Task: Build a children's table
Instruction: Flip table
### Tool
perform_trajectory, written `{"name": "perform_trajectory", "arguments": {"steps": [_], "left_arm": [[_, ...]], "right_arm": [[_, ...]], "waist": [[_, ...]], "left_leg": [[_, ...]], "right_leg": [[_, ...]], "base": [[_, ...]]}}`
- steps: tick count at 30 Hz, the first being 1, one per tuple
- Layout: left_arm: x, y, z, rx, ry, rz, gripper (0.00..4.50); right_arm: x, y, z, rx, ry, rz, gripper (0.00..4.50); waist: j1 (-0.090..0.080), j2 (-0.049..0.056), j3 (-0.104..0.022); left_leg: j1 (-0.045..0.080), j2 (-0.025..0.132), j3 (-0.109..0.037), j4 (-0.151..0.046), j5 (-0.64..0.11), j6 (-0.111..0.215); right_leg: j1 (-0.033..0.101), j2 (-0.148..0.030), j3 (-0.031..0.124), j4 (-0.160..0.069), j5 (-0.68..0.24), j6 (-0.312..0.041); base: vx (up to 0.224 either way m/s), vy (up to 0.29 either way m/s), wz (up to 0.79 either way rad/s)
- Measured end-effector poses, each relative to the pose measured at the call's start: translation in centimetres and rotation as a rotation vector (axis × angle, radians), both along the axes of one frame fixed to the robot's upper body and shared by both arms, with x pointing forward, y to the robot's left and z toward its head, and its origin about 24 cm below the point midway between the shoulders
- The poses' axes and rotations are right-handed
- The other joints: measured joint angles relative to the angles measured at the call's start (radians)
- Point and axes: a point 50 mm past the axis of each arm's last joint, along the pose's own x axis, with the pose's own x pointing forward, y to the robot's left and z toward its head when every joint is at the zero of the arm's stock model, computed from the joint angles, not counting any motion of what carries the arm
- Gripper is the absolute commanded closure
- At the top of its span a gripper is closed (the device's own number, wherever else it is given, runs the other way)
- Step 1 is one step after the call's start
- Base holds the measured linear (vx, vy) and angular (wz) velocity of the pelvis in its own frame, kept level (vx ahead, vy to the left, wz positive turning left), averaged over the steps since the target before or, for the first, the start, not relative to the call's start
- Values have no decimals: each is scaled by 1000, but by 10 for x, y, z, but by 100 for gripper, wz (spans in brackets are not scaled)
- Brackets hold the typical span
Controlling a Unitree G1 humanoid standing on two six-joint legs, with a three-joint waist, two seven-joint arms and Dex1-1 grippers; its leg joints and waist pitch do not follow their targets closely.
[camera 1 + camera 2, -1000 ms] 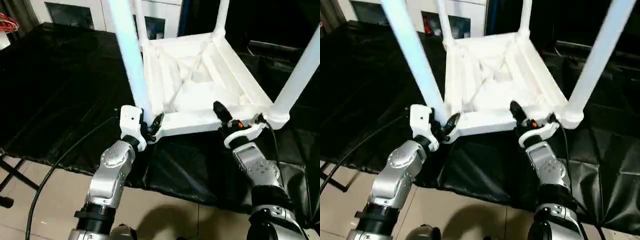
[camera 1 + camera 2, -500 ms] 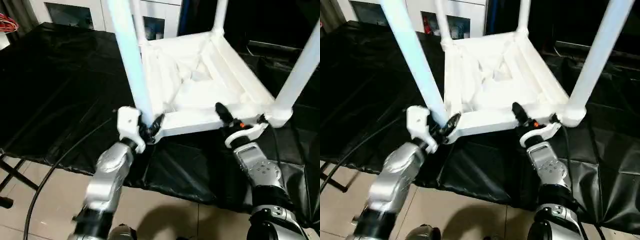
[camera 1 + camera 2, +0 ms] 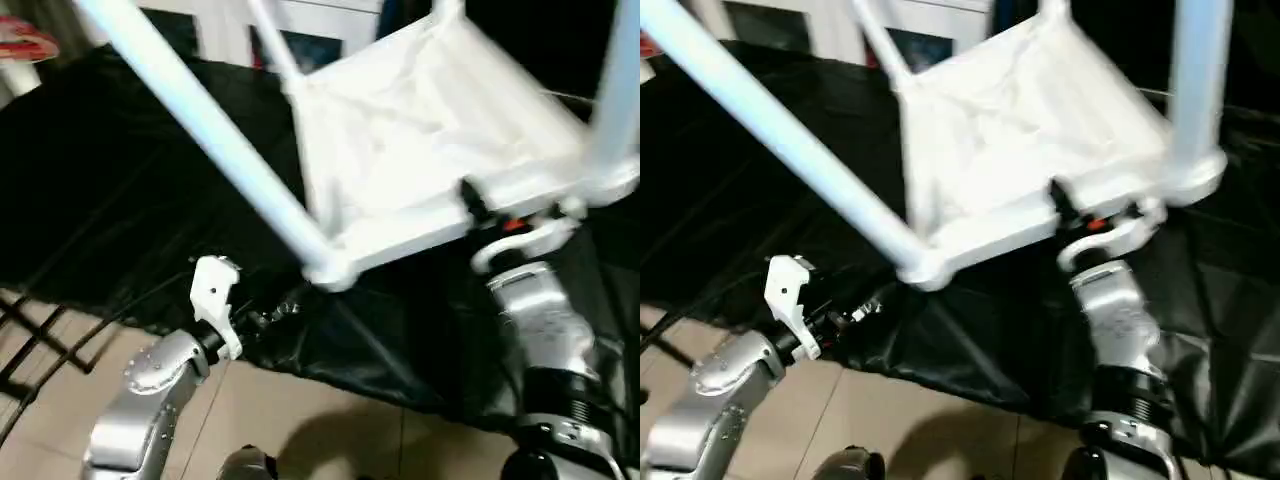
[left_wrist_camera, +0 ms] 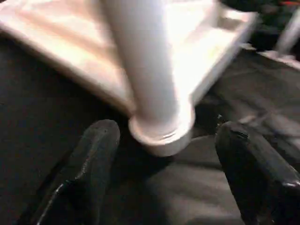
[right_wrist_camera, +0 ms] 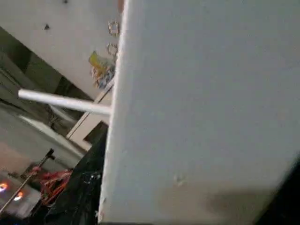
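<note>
Left eye view, table: the white children's table (image 3: 420, 130) sits upside down, tilted, its ribbed underside facing up and toward the camera, its near edge lifted off the black sheet (image 3: 90, 180) that covers the tabletop.
Left eye view, legs: the near-left leg (image 3: 200, 130) slants from its corner socket (image 3: 328, 268) up toward the picture's upper left; the near-right leg (image 3: 618, 80) rises nearly straight up at the right edge.
Left eye view, right claw: the right claw (image 3: 472, 205) meets the table's near rim beside the right corner, one black finger lying over the edge; the grip itself cannot be made out.
Right eye view, left claw: the left claw (image 3: 855, 312) hangs below and left of the near-left socket, apart from the table, over the sheet's front edge.
Left wrist view, fingers: two black fingers (image 4: 89, 164) stand spread wide, the round socket and its leg between and beyond them, untouched.
Right wrist view, table: a broad white face of the table (image 5: 206, 108) is pressed close against the lens, a thin white leg (image 5: 65, 102) crossing the room behind it.
</note>
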Motion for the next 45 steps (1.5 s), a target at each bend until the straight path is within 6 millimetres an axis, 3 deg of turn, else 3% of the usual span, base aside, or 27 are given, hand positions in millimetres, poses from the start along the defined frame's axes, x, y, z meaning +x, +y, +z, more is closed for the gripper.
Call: {"name": "perform_trajectory", "arguments": {"steps": [7,14,18,24,27,35,36,37,40,42,45], "left_arm": [[7,-16,21,-3,-67,-55,80],[8,-34,35,11,-122,-128,80],[15,-38,46,61,-178,-128,80],[28,-39,74,137,-301,-101,80],[35,-36,98,166,-403,-68,80],[40,-26,135,379,-694,-38,80],[38,-28,142,397,-752,-58,80],[36,-30,148,407,-791,-71,80],[32,-32,160,455,-921,-68,80],[32,-30,168,499,-1013,-26,80],[34,-24,184,552,-1153,66,80]], "right_arm": [[-11,-18,27,-272,-45,-124,249],[-14,-23,43,-418,-32,-259,249],[-13,-18,58,-611,-45,-309,249],[-9,9,69,-830,-105,-285,253],[-3,16,70,-860,-95,-283,256],[7,36,65,-884,-72,-288,256],[9,38,64,-886,-67,-281,201],[10,39,63,-888,-65,-279,187],[14,43,55,-895,-37,-254,178],[16,44,48,-895,-7,-238,146],[18,47,41,-903,8,-215,146]], "waist": [[1,2,-1],[-4,3,-1],[-9,7,-4],[-30,-1,-6],[-30,-5,-6],[-31,-18,-12],[-33,-21,-14],[-34,-22,-15],[-35,-26,-18],[-37,-26,-17],[-36,-26,-17]], "left_leg": [[1,0,-1,-2,5,-4],[3,0,-1,-2,8,-6],[5,0,-1,-2,8,-6],[7,0,-1,-1,9,-7],[7,0,-1,-1,11,-5],[8,0,-1,-1,11,-6],[9,0,-1,-1,11,-6],[9,0,-1,-1,11,-6],[11,0,-2,-1,12,-7],[10,0,-2,-1,13,-8],[9,0,-2,-1,13,-9]], "right_leg": [[1,0,0,1,3,2],[2,0,0,0,6,7],[4,0,0,0,8,9],[5,1,0,0,11,8],[5,1,1,0,13,9],[6,1,1,0,15,7],[6,1,1,0,15,7],[7,1,1,0,16,7],[7,1,2,0,17,8],[6,1,1,0,19,8],[5,1,1,1,20,7]], "base": [[0,0,0],[0,0,0],[0,0,0],[0,0,0],[0,0,0],[0,0,0],[0,0,0],[0,0,0],[0,0,0],[0,0,0],[0,0,0]]}}
